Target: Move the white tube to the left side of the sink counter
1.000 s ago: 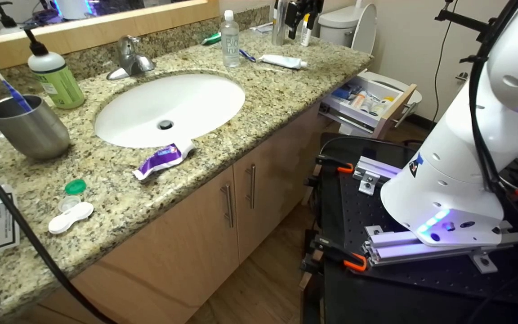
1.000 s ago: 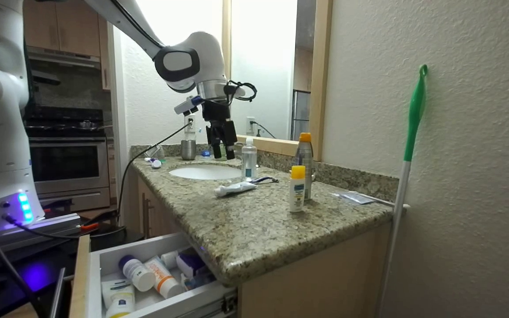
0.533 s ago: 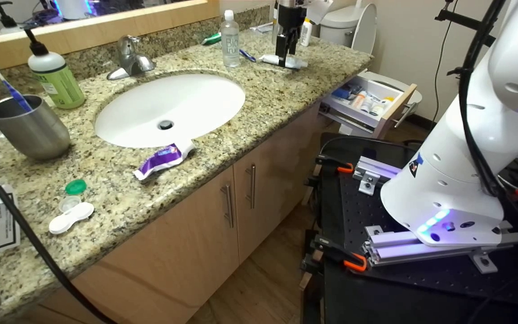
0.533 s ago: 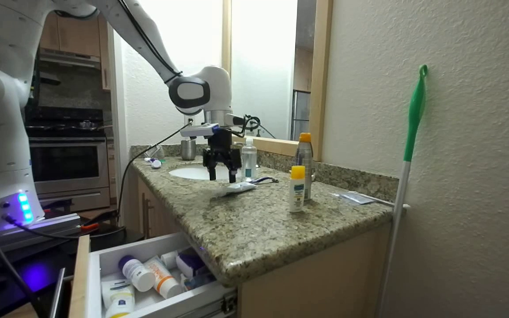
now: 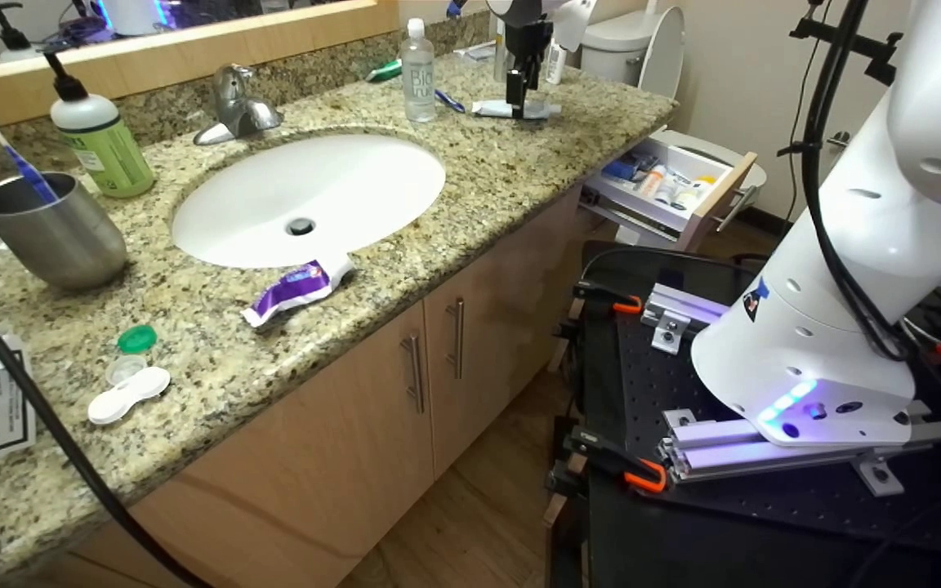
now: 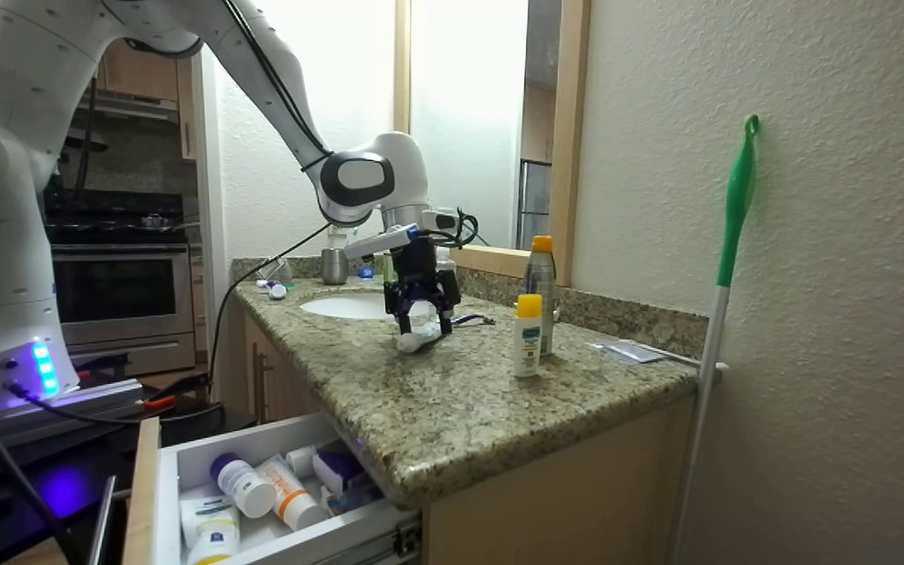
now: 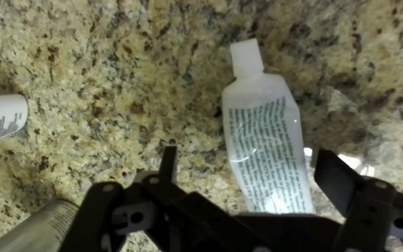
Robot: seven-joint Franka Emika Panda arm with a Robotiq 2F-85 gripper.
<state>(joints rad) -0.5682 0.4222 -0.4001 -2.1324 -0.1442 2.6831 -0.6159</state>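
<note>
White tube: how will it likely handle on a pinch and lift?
The white tube would probably give when pinched: its outline is uneven and its printed lines wavy. It seems unlikely to roll, lying on its broad side. Glossy highlights suggest a smooth skin that might slip.

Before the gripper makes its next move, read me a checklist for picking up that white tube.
1. White tube lying on the sink counter: ok.
2. Gripper open around the white tube: ok, fingers on both sides.
3. White tube held: not ok, bare counter shows between it and one finger in the wrist view.
4. Fingers off the sink counter: cannot tell.
5. Clear bottle upright and apart from the gripper: ok.
6. Left side of the sink counter free of other things: not ok, metal cup and pump bottle there.
</note>
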